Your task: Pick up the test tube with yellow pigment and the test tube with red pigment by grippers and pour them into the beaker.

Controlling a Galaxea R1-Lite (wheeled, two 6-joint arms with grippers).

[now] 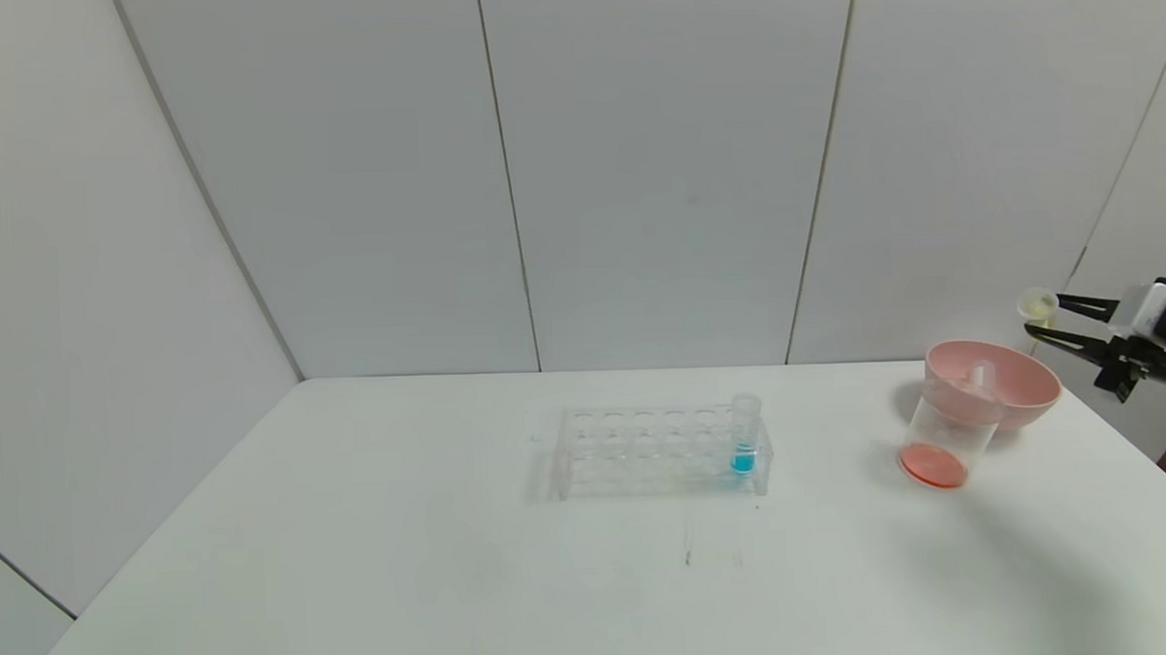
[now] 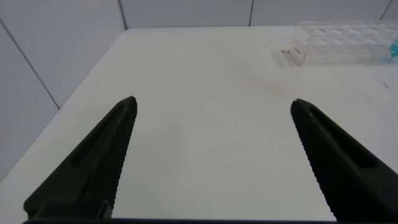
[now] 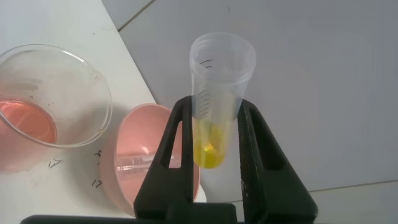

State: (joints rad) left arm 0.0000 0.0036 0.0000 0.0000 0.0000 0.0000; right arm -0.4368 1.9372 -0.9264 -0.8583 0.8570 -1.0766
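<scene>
My right gripper [image 1: 1045,314] is shut on the test tube with yellow pigment [image 1: 1037,305], held in the air past the table's right edge, beyond the pink bowl. In the right wrist view the tube [image 3: 221,62] stands upright between the gripper's [image 3: 214,102] fingers, with yellow liquid at its bottom. The beaker [image 1: 945,431] stands on the table in front of the bowl and holds a layer of orange-red liquid; it also shows in the right wrist view [image 3: 62,74]. No tube with red liquid shows. My left gripper [image 2: 212,102] is open and empty over the table's left part, out of the head view.
A pink bowl [image 1: 1022,390] behind the beaker holds a clear tube [image 1: 978,377] that looks empty, also seen lying in the bowl [image 3: 137,137] in the right wrist view [image 3: 134,167]. A clear rack [image 1: 646,451] at the table's middle holds a blue-liquid tube [image 1: 745,433].
</scene>
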